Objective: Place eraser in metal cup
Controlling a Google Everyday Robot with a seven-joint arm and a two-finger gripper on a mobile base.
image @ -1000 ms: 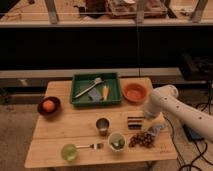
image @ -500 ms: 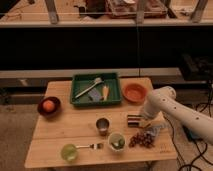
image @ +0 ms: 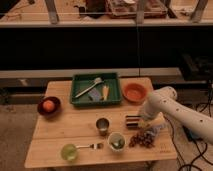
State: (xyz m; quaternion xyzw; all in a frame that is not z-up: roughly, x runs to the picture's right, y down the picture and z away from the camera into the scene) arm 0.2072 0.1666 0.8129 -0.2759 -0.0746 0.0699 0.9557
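The eraser (image: 132,120), a dark block with pale stripes, is at the tip of my white arm, low over the wooden table (image: 60,135). My gripper (image: 137,120) is at the eraser's right end and appears shut on it. The metal cup (image: 103,125), small and shiny grey, stands upright on the table about a cup's width to the left of the eraser. The arm comes in from the right edge of the camera view.
A green tray (image: 115,95) with utensils sits at the back centre, with an orange bowl (image: 135,92) to its right. A dark bowl (image: 42,111) holding an orange fruit is at left. Along the front are a white cup (image: 117,142), a green translucent cup (image: 69,151), a fork (image: 92,146) and a brown cluster (image: 144,139).
The arm and the eraser have shifted slightly left, toward the metal cup. Nothing else has moved.
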